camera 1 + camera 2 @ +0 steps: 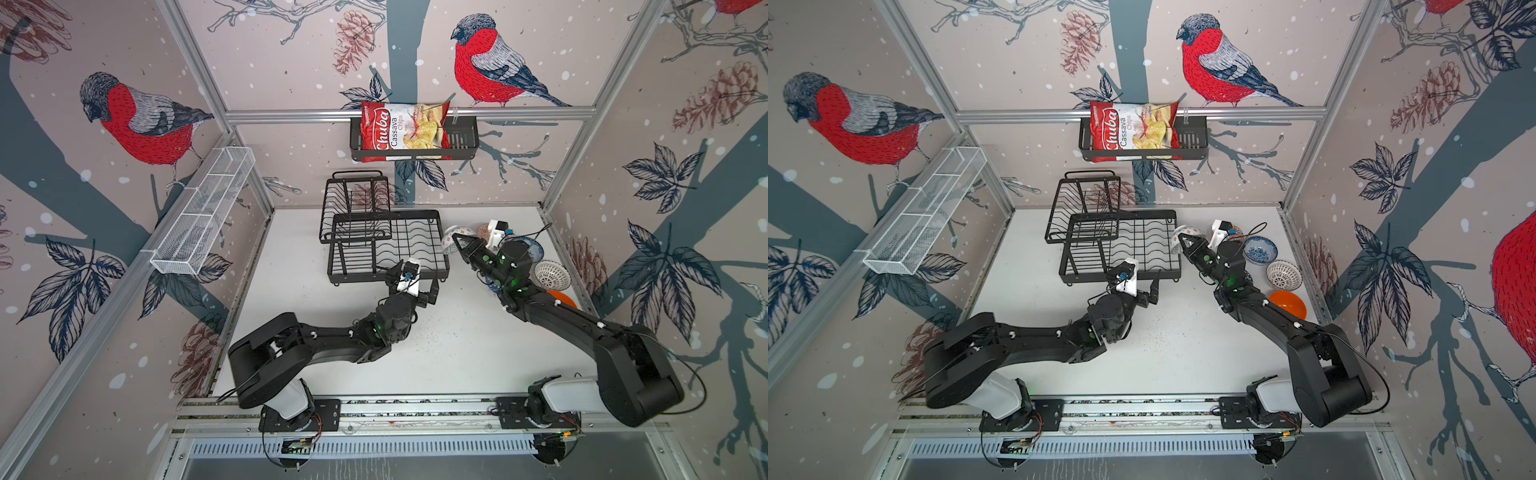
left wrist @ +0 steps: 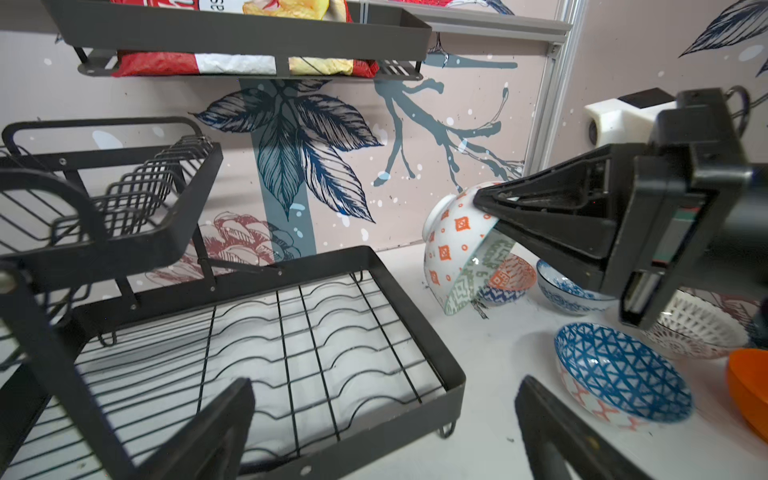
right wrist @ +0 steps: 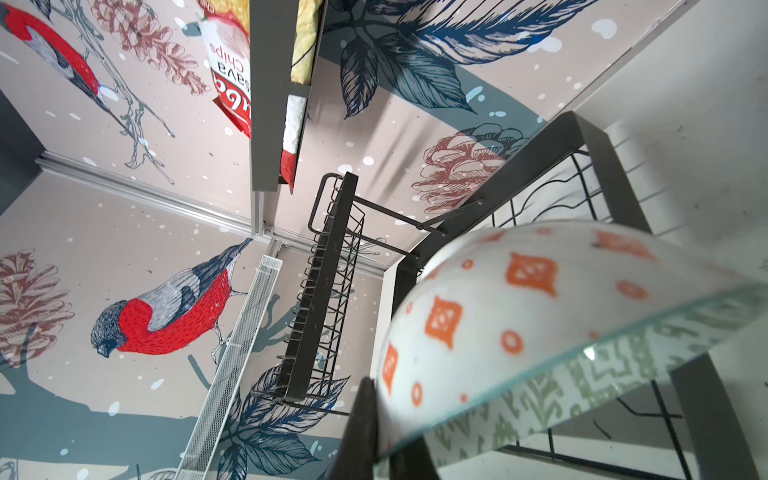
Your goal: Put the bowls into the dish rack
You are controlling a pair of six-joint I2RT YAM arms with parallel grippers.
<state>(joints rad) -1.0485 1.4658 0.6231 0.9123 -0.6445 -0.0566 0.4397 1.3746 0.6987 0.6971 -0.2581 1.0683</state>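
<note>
The right hand (image 2: 486, 210) is clamped on the rim of the grey-green patterned bowl (image 2: 451, 245) — white with orange diamonds outside — holding it steeply tilted just beside the right rim of the dish rack (image 1: 357, 277), near the centre of both top views. The left hand (image 2: 384, 384) has its jaws spread wide and empty, just below the rack's lower right corner in both top views. The other bowls — salmon-orange patterned bowl (image 2: 513, 272), blue-white floral bowl (image 1: 1259, 249), white lattice bowl (image 1: 1283, 275), dark blue geometric bowl (image 2: 623, 374), plain orange bowl (image 1: 1287, 304) — sit on the bench (image 1: 457, 357) at middle right.
</note>
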